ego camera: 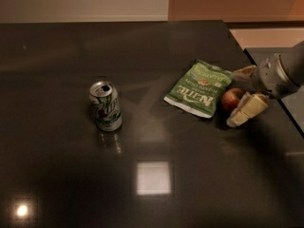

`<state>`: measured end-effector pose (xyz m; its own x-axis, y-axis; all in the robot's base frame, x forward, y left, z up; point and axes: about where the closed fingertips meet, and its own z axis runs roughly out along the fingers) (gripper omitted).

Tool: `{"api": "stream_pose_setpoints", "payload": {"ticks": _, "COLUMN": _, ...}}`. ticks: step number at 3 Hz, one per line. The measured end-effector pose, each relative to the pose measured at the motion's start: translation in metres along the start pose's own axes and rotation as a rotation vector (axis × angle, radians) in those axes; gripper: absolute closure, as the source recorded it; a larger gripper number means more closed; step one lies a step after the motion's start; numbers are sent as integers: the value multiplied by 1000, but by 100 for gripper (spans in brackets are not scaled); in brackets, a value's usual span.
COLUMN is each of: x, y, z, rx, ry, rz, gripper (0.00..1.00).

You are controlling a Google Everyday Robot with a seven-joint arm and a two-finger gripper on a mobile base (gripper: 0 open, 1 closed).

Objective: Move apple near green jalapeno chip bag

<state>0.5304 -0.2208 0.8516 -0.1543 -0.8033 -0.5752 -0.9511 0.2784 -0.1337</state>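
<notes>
At the right edge of the glossy bench (71,175), the claw (235,98) stands wide, pale blocky fingers (248,109) flanking the round red apple (230,99) beside the crinkly green jalapeno chip bag (199,87).

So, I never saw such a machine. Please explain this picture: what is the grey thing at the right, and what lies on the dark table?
The grey thing at the right is the end of a robot arm; its gripper is a hand with two fingers. The only camera looks down on a dark shiny table. On it lie a green jalapeno chip bag, a red apple just right of the bag, and a green-and-white soda can standing upright, farther left. The gripper is open, one finger on each side of the apple, which rests on the table. The upper finger does not touch it.
</notes>
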Motion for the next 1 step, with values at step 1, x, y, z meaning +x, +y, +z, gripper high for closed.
{"api": "stream_pose_setpoints", "payload": {"ticks": 1, "x": 0, "y": 0, "z": 0, "rx": 0, "ry": 0, "rz": 0, "gripper": 0}}
